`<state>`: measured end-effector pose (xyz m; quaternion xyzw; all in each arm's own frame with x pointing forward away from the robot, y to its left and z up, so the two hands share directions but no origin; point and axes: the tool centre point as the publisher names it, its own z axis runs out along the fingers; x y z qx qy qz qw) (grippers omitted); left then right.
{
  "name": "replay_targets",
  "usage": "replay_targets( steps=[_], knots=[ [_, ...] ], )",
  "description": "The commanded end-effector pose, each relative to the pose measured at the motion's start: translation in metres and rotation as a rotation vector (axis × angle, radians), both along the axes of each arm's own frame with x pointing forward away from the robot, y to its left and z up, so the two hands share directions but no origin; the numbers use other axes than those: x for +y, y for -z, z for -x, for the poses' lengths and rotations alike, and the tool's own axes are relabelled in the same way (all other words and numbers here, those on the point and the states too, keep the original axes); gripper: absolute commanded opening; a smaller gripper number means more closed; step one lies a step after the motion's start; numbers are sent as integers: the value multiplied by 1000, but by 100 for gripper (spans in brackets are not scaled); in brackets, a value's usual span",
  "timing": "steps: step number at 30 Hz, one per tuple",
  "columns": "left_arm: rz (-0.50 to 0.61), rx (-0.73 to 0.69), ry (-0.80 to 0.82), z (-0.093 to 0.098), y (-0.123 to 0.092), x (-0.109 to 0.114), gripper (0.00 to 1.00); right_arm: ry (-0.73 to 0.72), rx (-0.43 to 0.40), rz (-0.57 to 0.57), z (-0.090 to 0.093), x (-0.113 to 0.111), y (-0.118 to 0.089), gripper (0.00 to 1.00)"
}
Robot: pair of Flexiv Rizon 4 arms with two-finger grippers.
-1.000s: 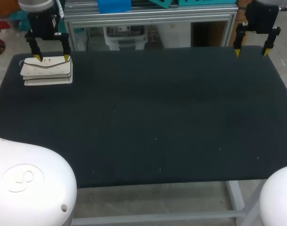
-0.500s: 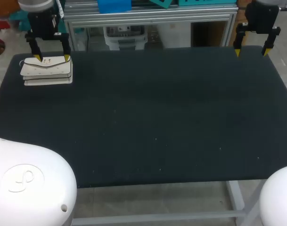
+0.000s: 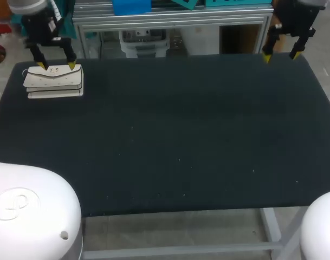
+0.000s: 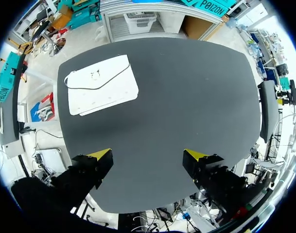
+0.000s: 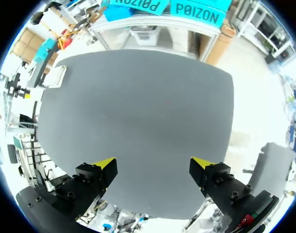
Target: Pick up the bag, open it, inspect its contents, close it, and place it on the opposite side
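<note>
Table [image 3: 181, 135]: black.
Bag [image 3: 53, 82]: white, flat, far-left corner.
Left hand [image 3: 57, 66]: open, empty, above bag.
Right hand [image 3: 281, 56]: open, empty.

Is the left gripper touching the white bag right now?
Apart. The left wrist view shows the left gripper open over bare table, with the bag lying well ahead, clear of both yellow tips.

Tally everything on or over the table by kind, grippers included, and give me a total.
white bag: 1
grippers with yellow tips: 2, the left gripper and the right gripper
Total: 3
</note>
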<state>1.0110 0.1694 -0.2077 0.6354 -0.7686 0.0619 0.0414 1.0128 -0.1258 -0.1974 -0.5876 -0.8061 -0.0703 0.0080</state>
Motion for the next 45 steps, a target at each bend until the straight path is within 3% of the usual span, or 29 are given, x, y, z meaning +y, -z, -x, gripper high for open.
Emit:
replay_targets(
  steps=[1,21,24,26,41,45],
  knots=[
    [138,15,7,-6,7,20,100,-184,-134,-24,15,7,3,100],
    [273,150,-179,-59,42,89,100,-818,-343,-178,52,50,28,100],
    [292,178,-205,-63,48,94,100,-913,-331,-209,57,58,36,100],
    [296,189,-223,-66,51,95,100,-959,-261,-243,59,63,43,100],
    [299,186,-233,-71,55,98,100,-959,-261,-243,59,63,43,100],
    [356,191,-266,-85,70,116,100,-1090,-315,-265,58,89,50,100]
  ],
)
